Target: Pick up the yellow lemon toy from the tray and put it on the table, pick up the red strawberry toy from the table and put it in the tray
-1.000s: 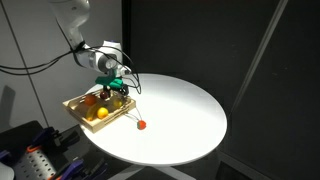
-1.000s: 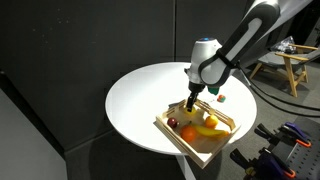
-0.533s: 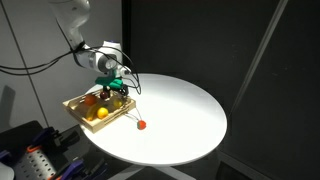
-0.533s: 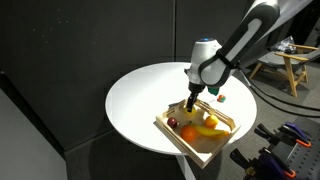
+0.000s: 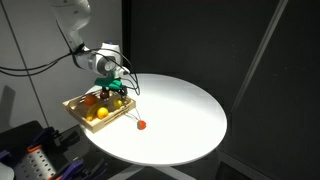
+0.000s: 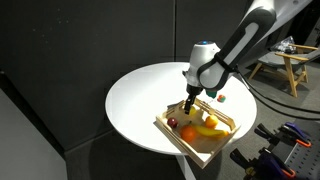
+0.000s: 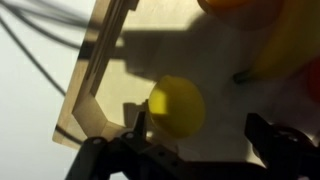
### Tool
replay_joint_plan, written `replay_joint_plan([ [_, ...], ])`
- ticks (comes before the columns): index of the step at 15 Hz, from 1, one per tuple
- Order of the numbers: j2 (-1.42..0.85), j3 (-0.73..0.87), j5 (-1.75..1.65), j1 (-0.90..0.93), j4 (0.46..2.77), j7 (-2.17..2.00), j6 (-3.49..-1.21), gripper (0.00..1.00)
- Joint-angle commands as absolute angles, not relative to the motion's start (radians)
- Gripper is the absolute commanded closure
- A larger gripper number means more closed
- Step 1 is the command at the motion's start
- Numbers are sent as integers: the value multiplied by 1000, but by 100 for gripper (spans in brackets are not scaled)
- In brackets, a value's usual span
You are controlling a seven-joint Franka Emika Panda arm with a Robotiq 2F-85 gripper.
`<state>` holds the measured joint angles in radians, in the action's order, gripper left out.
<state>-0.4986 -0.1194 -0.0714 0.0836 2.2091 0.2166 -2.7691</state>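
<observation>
In the wrist view the pale yellow lemon toy (image 7: 177,106) lies on the wooden floor of the tray (image 7: 110,60), near one corner. My gripper (image 7: 200,135) hangs open just above it, with the lemon close to one fingertip (image 7: 138,125) and the other fingertip (image 7: 272,135) well off to the side. Both exterior views show the gripper (image 5: 115,92) (image 6: 188,105) low over the tray (image 5: 76,104) (image 6: 170,131). The red strawberry toy (image 5: 142,125) (image 6: 222,98) sits on the white table (image 5: 185,110) (image 6: 140,95), outside the tray.
The tray also holds an orange round toy (image 6: 188,131), a longer deep-yellow toy (image 6: 209,131) and a dark purple-brown toy (image 6: 172,123). It sits at the table's edge. A wooden chair (image 6: 292,65) stands beyond the table.
</observation>
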Motion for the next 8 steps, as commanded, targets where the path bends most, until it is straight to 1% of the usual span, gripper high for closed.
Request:
replay_joint_plan([
  [1, -521, -124, -86, 80, 2188, 214, -2802, 0],
  [8, -539, -121, -86, 74, 2181, 214, -2821, 0],
])
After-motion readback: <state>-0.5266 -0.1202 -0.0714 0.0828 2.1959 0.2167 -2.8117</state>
